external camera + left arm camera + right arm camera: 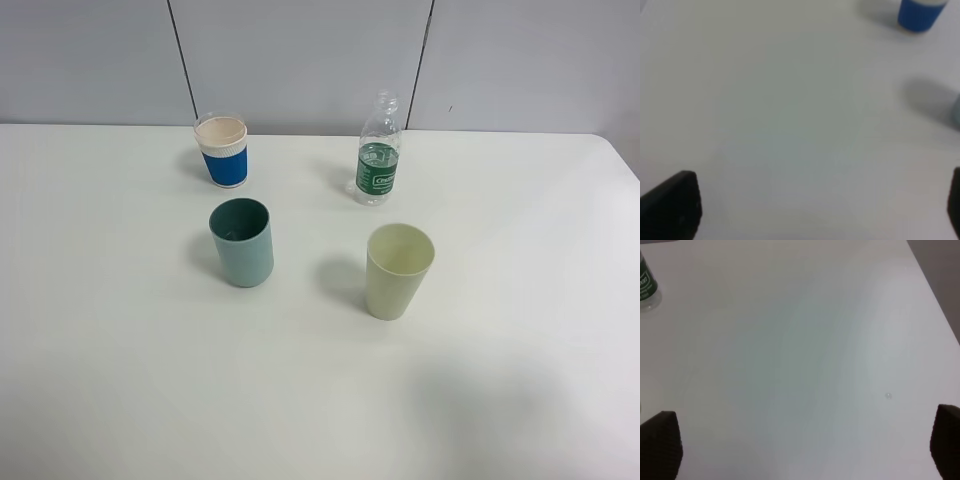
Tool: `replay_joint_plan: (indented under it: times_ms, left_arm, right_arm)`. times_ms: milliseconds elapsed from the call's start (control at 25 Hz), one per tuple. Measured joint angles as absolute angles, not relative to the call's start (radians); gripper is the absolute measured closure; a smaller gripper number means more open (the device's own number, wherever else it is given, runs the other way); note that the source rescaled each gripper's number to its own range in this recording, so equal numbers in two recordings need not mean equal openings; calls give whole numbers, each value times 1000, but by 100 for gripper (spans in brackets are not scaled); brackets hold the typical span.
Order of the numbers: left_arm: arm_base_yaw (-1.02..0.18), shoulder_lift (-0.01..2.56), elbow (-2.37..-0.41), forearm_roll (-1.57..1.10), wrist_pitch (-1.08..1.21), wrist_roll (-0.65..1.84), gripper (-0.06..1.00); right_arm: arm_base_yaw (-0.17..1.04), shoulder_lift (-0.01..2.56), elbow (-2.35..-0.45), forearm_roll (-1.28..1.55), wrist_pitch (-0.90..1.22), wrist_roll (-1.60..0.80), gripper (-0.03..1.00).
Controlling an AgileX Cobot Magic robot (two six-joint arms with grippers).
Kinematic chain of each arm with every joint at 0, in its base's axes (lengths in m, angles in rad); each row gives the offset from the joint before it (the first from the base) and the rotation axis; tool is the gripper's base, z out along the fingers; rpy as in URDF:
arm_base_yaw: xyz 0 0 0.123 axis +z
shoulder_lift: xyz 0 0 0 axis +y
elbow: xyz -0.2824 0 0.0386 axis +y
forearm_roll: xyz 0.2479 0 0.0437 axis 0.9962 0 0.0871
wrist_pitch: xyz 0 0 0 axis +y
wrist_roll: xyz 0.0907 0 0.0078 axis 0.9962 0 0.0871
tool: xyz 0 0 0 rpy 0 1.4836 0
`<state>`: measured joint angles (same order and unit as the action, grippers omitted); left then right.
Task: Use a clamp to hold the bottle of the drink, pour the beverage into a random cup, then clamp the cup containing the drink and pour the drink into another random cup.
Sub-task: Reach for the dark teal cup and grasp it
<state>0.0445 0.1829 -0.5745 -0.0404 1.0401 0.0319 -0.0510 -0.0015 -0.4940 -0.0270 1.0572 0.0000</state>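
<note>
A clear bottle [378, 150] with a green label and no cap stands upright at the back of the white table [120, 360]; its base [646, 287] shows in the right wrist view. A blue paper cup [222, 150] [919, 12] stands at the back left. A teal cup [241, 241] and a pale green cup [398, 270] stand nearer the front, all upright. Neither gripper appears in the high view. My left gripper [820, 205] is open over bare table. My right gripper [802, 447] is open too, with nothing between its fingers.
A grey panelled wall [300, 55] runs behind the table. The table's right edge [935, 295] shows in the right wrist view, its back right corner [605, 140] in the high view. A sliver of the teal cup [957, 110] sits at the left wrist view's border.
</note>
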Motion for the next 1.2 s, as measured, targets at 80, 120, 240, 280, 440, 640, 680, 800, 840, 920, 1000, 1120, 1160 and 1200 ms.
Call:
replay_joint_plan:
  times_ms: [80, 120, 240, 280, 440, 640, 680, 800, 840, 920, 1000, 1120, 1160, 1200]
  left_arm:
    - [-3, 238, -574, -46, 1032, 45, -6]
    - [-28, 268, -574, -46, 1025, 55, -6]
    - [-109, 353, -574, -46, 1022, 76, -6]
    - [-139, 383, -574, -46, 1022, 82, -6]
    - [-244, 489, -565, -44, 1016, 118, -6]
    - [-348, 608, -539, -38, 971, 133, -6]
    - [-365, 634, -539, -38, 957, 141, -6]
    - [-393, 706, -538, -47, 894, 172, -6]
    - [-396, 728, -538, -55, 870, 180, -6]
    - [-399, 783, -538, -78, 811, 204, -6]
    - [-399, 841, -538, -95, 767, 218, -6]
    - [-399, 922, -538, -98, 703, 223, -6]
    - [-399, 946, -538, -98, 679, 223, -6]
    - [-399, 965, -534, -98, 643, 216, -6]
  right_arm:
    - [-51, -1, -494, -27, 1057, 0, -3]
    - [-51, -1, -494, -27, 1057, 0, -3]
    - [-51, -1, -494, -27, 1057, 0, -3]
    - [-51, -1, -494, -27, 1057, 0, -3]
    - [-51, -1, -494, -27, 1057, 0, -3]
    - [-51, -1, -494, -27, 1057, 0, -3]
    - [-51, -1, -494, -27, 1057, 0, -3]
    - [-51, -1, -494, -27, 1057, 0, -3]
    - [-51, -1, -494, -27, 1057, 0, -3]
    - [-51, -1, -494, -27, 1057, 0, -3]
    - [-51, -1, -494, -27, 1057, 0, -3]
    - [-51, -1, -494, -27, 1057, 0, -3]
    - [-51, -1, -494, -27, 1057, 0, -3]
    - [-51, -1, -494, -27, 1057, 0, -3]
